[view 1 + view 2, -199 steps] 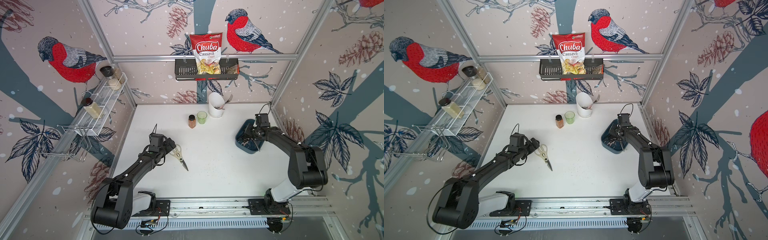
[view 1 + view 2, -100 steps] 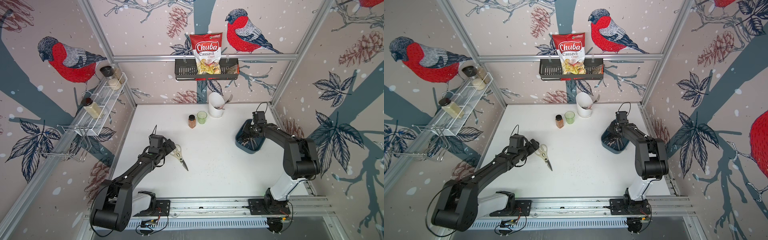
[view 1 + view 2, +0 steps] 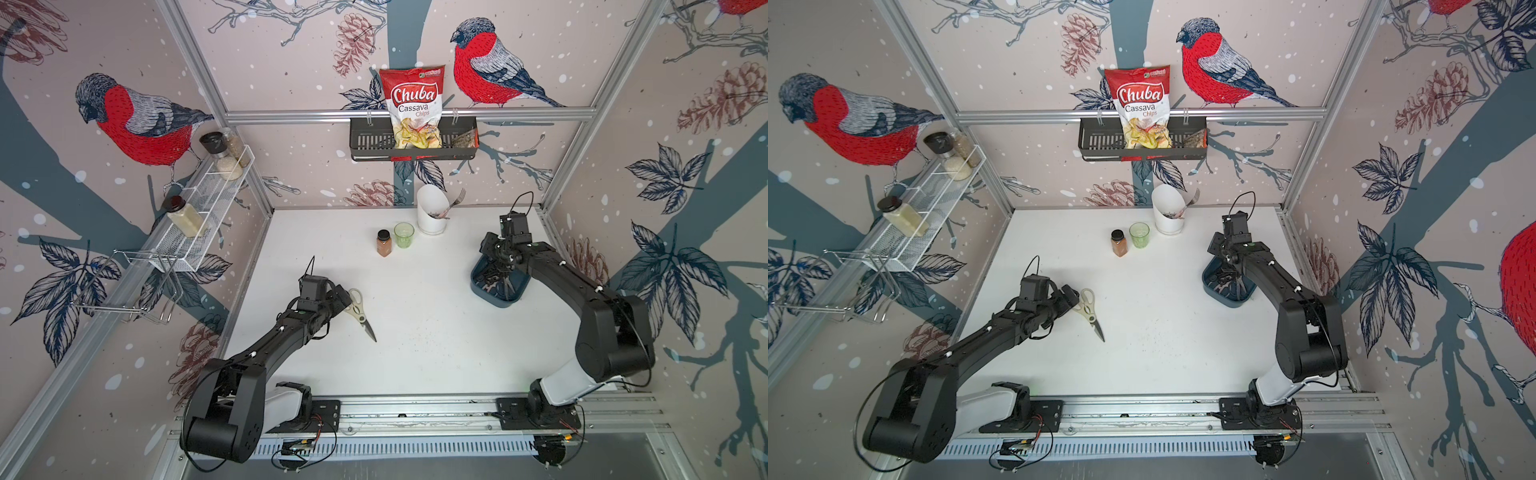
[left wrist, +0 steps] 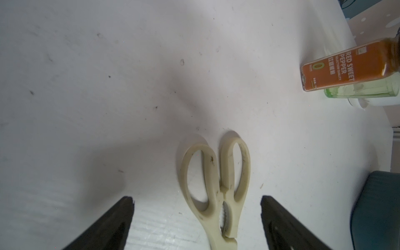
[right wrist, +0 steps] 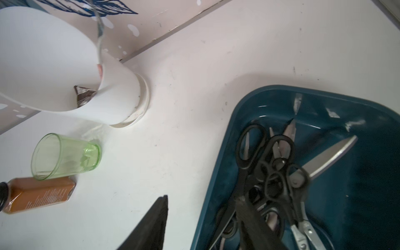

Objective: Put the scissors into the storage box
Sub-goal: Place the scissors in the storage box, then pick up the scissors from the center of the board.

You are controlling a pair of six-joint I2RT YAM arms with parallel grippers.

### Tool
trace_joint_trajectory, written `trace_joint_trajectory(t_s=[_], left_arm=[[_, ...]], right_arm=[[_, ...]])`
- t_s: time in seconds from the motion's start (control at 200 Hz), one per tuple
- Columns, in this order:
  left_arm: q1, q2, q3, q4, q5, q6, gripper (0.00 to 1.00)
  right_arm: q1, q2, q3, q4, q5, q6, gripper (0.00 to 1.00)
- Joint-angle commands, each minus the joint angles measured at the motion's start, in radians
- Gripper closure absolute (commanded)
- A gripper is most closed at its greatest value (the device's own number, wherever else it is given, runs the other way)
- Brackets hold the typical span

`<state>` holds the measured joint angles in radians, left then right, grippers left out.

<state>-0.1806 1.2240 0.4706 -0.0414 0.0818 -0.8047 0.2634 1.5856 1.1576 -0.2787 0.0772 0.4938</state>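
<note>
The left gripper [image 4: 197, 197] hangs released low over the table [image 4: 86, 65], fingers spread wide, with the cream-handled shears [image 4: 216, 188] lying flat between them and touching neither. The handle loops point ahead of the fingertips and the blades run clear of the hand, toward the front right. The shears sit a little nearer one finger than the other, so on closing that finger would likely meet them first and shove or spin them instead of pinching. They are also thin and flat against the table, so the pads may scrape the surface or ride over the handles. A hold near the pivot would probably leave the blades hanging to swing or fall open in transit. The right gripper [image 5: 202, 198] is also unclenched and holds nothing. One finger is over the black-handled scissors [image 5: 272, 173] piled in the storage box [image 5: 270, 95], the other outside it over bare table — the box wall stands between them. Dropping or closing from here could catch that wall and drag or tip the box, and a finger might hook a handle loop. If this arm lingers over the box, the left arm would risk a collision on coming there later — the spice bottle [image 4: 346, 67] and green glass [image 5: 65, 155] stand well clear.
</note>
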Motion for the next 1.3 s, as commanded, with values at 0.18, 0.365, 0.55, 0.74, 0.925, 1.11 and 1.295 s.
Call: trace_joint_trajectory(t_s=[0.18, 0.365, 0.55, 0.74, 0.925, 1.11, 1.295], left_arm=[[-0.018, 0.054, -0.026, 0.111, 0.114, -0.065, 0.05], [-0.099, 0.089, -0.048, 0.183, 0.136, -0.146, 0.05], [-0.176, 0.149, -0.046, 0.257, 0.161, -0.217, 0.05], [-0.191, 0.184, -0.012, 0.265, 0.176, -0.234, 0.05], [-0.182, 0.131, 0.027, 0.190, 0.097, -0.205, 0.05], [-0.106, 0.073, 0.003, 0.162, 0.085, -0.197, 0.05], [0.008, -0.010, -0.044, 0.101, 0.066, -0.156, 0.05]], right_arm=[[0.095, -0.036, -0.002, -0.013, 0.011, -0.005, 0.43], [0.113, -0.037, -0.021, -0.005, -0.026, 0.011, 0.42], [0.141, -0.014, -0.021, -0.008, -0.037, 0.023, 0.42], [0.214, 0.050, -0.002, -0.006, -0.079, 0.056, 0.43], [0.352, 0.171, 0.064, -0.016, -0.089, 0.084, 0.44], [0.464, 0.322, 0.193, -0.044, -0.089, 0.086, 0.44], [0.549, 0.465, 0.360, -0.113, -0.062, 0.059, 0.44]])
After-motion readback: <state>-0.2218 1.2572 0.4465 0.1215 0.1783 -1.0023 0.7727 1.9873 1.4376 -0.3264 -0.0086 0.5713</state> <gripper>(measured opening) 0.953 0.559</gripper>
